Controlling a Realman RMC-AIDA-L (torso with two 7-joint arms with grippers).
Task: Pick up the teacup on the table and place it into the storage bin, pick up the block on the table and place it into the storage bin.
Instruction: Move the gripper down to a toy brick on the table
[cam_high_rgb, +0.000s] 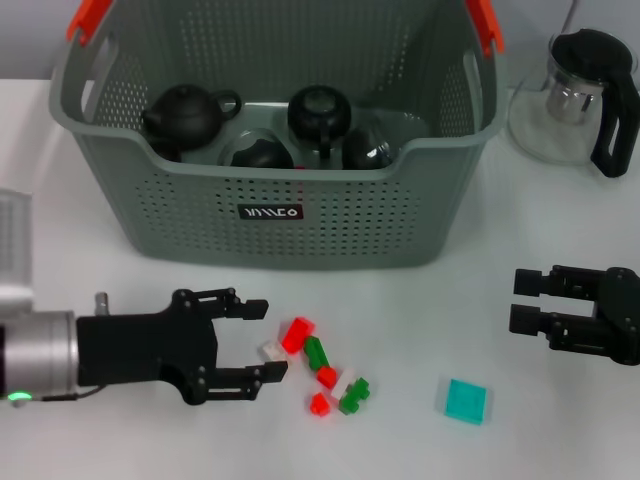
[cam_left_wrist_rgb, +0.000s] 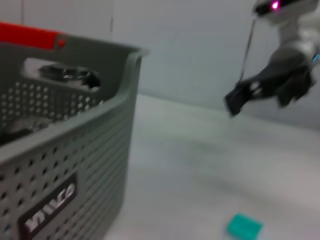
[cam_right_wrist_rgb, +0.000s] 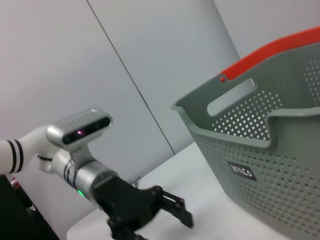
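— Left gripper (cam_high_rgb: 262, 340), near the bench's front edge: fingers spread, empty?
— Yes; blocks (cam_high_rgb: 318, 363) just beyond them. The head view shows teapots inside the storage bin (cam_high_rgb: 330, 215).

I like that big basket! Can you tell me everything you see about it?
The storage bin is a large grey-green plastic basket with walls full of small holes, orange handle ends, cut-out grips and a small black label with white lettering. It stands upright on the white table at the back. Dark teapots and lidded pots sit inside. Neither gripper touches it.
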